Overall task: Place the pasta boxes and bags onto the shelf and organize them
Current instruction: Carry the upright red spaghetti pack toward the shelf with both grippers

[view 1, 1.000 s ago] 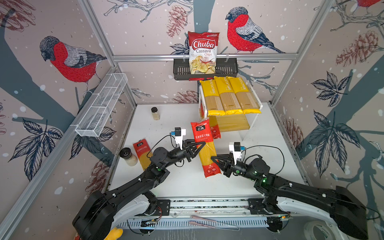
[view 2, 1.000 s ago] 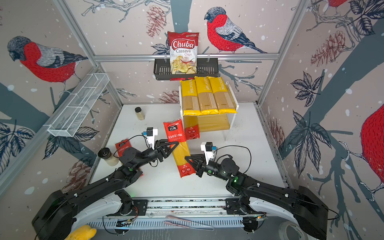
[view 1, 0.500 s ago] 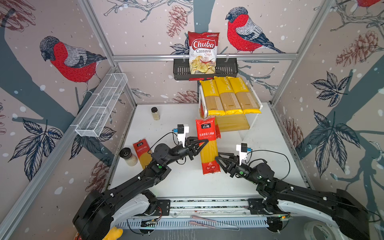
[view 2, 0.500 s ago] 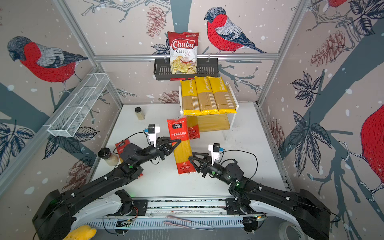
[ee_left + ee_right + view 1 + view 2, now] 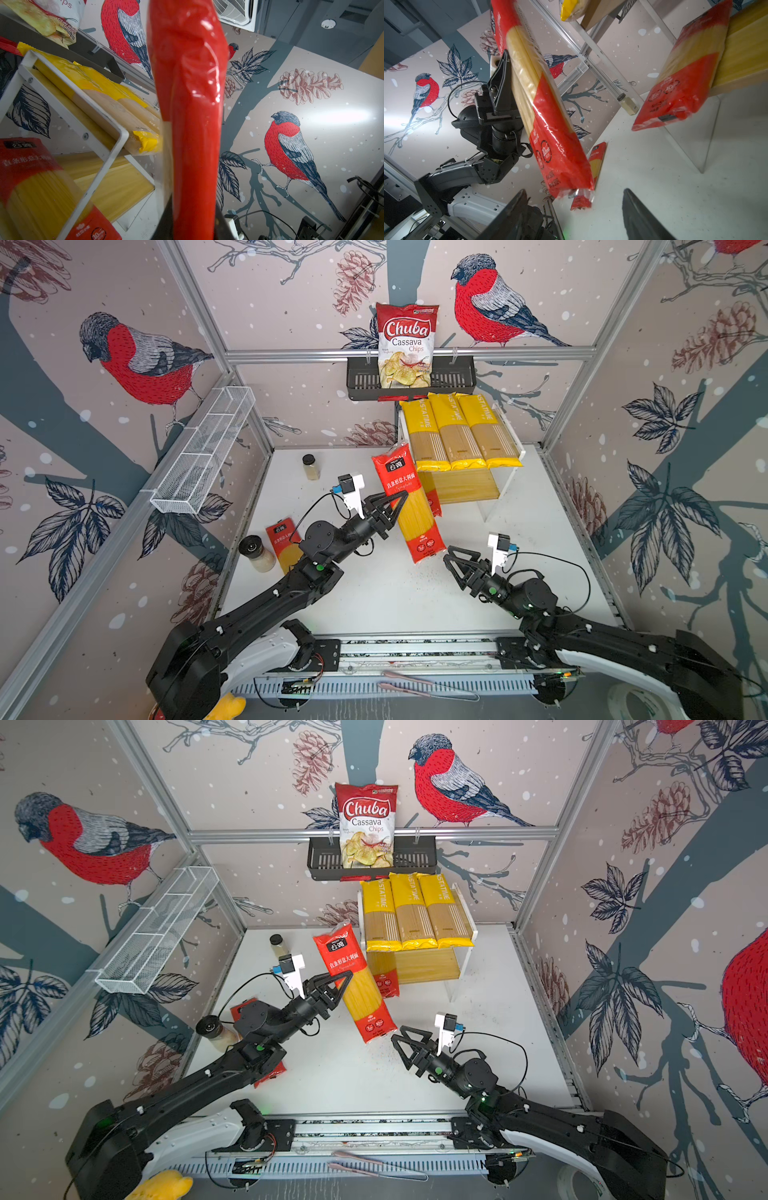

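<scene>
Both top views: left hand clamped on a red pasta pack, held clear of the tabletop.
Pack hangs tilted just before the shelf, three yellow packs on its upper board. Right hand jaws apart, near the pack's lower end, not touching.

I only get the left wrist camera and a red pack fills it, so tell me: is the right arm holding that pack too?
Observer: No, the right gripper is off the held red pack, jaws open near its lower end.
Operator: Where is my left grip?
Observer: The left gripper pinches its side edge by the red upper part.
Operator: Any pack left on the table?
Observer: One loose red pack lies flat on the table beside a black-capped jar.
</scene>
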